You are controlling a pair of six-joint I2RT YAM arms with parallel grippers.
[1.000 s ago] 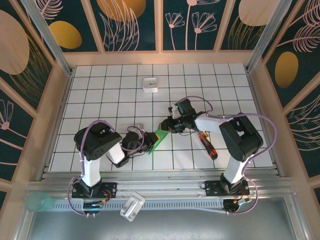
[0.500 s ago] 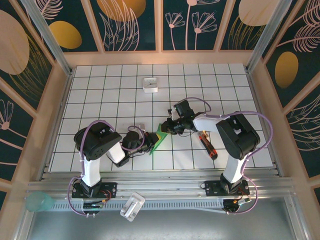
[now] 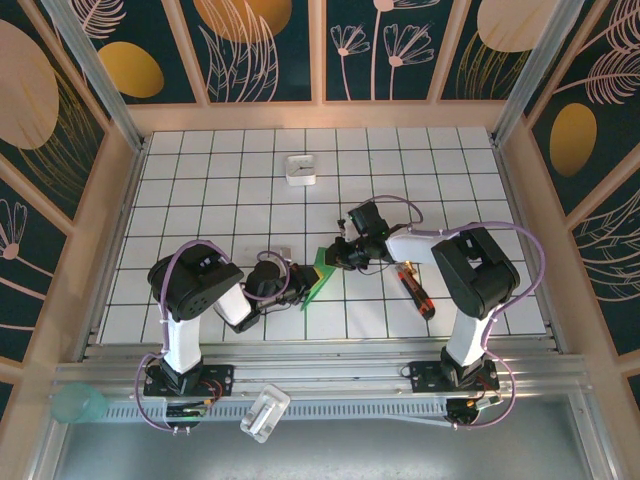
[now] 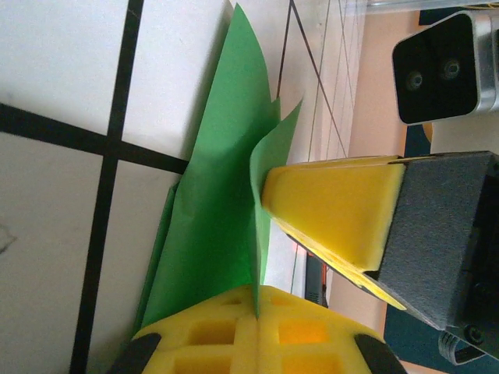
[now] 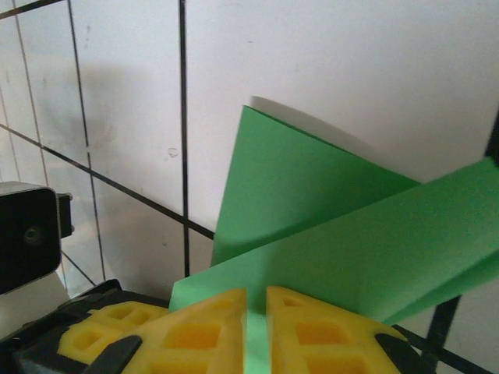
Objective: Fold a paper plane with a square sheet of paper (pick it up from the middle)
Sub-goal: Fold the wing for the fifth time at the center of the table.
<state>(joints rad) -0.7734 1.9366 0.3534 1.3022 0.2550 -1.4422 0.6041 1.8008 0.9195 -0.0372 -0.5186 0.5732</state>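
Observation:
The square sheet of paper (image 3: 318, 275), bright green and folded into a creased pointed shape, stands on edge on the tiled table between my two arms. My left gripper (image 3: 302, 281) holds its near end, and in the left wrist view the paper (image 4: 218, 195) is pinched between the shut yellow pads of that gripper (image 4: 257, 300). My right gripper (image 3: 334, 256) meets the paper from the right. In the right wrist view its jaws (image 5: 256, 312) stand a narrow slit apart, with a flap of the paper (image 5: 312, 187) in the slit. The right gripper's yellow finger (image 4: 335, 218) touches the flap's edge.
A red-and-black tool (image 3: 415, 288) lies just in front of the right arm's forearm. A small white box (image 3: 301, 169) sits at the back of the table. Wooden walls (image 3: 115, 230) close in both sides. A teal cup (image 3: 78, 405) rests beyond the near rail.
My right gripper has moved down a little onto the paper and its jaws have narrowed. The left gripper has kept its hold and place.

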